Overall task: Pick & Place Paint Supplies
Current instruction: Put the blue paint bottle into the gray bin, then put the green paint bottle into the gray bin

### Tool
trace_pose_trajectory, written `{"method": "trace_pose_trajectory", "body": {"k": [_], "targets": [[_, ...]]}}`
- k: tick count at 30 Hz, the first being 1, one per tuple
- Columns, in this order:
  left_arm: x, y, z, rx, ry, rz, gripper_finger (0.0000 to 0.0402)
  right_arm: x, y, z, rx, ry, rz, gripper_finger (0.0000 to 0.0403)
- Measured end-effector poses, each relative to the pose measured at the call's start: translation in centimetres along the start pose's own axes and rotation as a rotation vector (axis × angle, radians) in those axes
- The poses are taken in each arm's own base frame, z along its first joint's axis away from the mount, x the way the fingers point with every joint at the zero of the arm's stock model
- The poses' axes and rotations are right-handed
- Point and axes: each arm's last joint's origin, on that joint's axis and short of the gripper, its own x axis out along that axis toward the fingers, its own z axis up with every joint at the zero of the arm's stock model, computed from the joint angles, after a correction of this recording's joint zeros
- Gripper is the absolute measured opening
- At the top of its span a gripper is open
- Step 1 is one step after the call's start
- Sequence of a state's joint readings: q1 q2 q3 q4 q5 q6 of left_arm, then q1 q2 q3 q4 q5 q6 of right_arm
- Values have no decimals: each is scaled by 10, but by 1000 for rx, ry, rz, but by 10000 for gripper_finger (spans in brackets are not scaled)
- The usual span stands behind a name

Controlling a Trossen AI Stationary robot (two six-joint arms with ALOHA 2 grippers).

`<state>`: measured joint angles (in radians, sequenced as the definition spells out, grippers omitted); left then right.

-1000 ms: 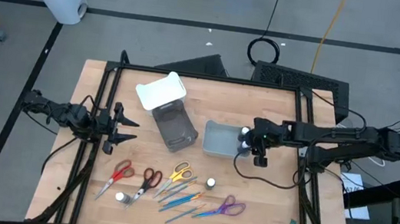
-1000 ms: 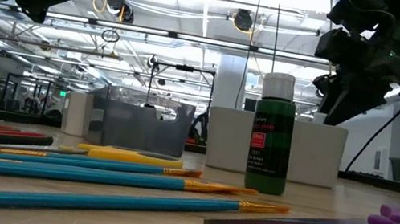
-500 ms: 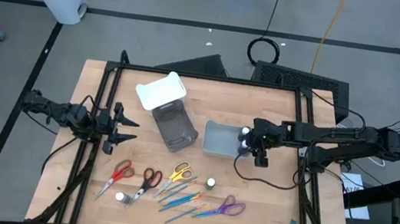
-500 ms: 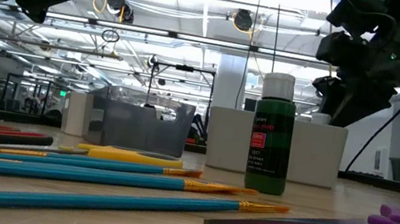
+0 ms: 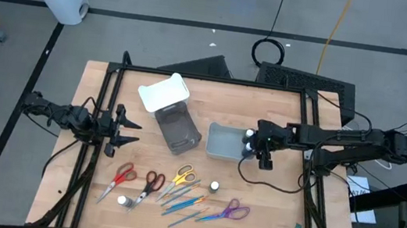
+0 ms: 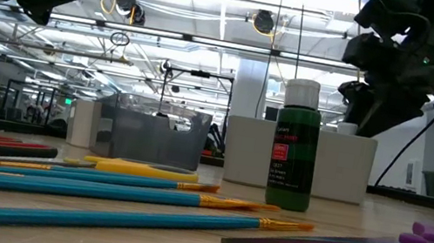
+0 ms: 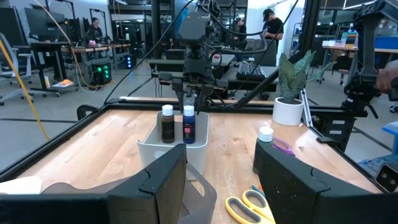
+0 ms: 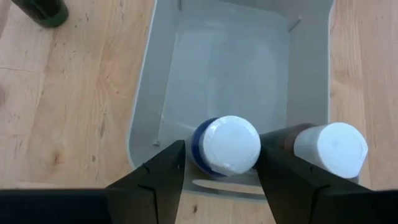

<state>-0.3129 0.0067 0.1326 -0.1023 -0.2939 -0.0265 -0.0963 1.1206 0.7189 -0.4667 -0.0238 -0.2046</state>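
Right wrist view: the right gripper (image 8: 219, 180) straddles a blue paint bottle (image 8: 227, 146), jaws parted and just clear, inside the grey bin (image 8: 155, 81) beside a brown bottle (image 8: 323, 149). Release step; next, lift straight out toward the green bottle (image 5: 214, 186) at seven o'clock. The left gripper (image 5: 124, 129) waits part-open.

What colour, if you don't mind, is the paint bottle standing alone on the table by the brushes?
Green, with a white cap: the paint bottle shows best in the low view.
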Motion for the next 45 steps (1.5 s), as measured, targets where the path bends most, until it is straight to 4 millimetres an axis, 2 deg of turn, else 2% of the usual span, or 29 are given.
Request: {"method": "trace_pose_trajectory", "body": {"k": [7,13,19,22,27,31,39,45], "targets": [[0,0,0,0,0,0,200,-3,0,2,1,-33,-7,226],[0,0,0,0,0,0,200,-16,-1,8,-15,-131,-31,263],[0,0,0,0,0,0,200,-36,-2,19,6,-327,-48,276],[0,0,0,0,0,1,200,-43,2,26,32,-437,49,273],[0,0,0,0,0,1,200,-46,24,38,-24,-547,306,265],[0,0,0,0,0,0,200,-41,56,45,-118,-565,409,259],[0,0,0,0,0,0,200,-20,118,52,-267,-596,384,267],[0,0,0,0,0,0,200,1,135,53,-254,-522,293,296]]}}
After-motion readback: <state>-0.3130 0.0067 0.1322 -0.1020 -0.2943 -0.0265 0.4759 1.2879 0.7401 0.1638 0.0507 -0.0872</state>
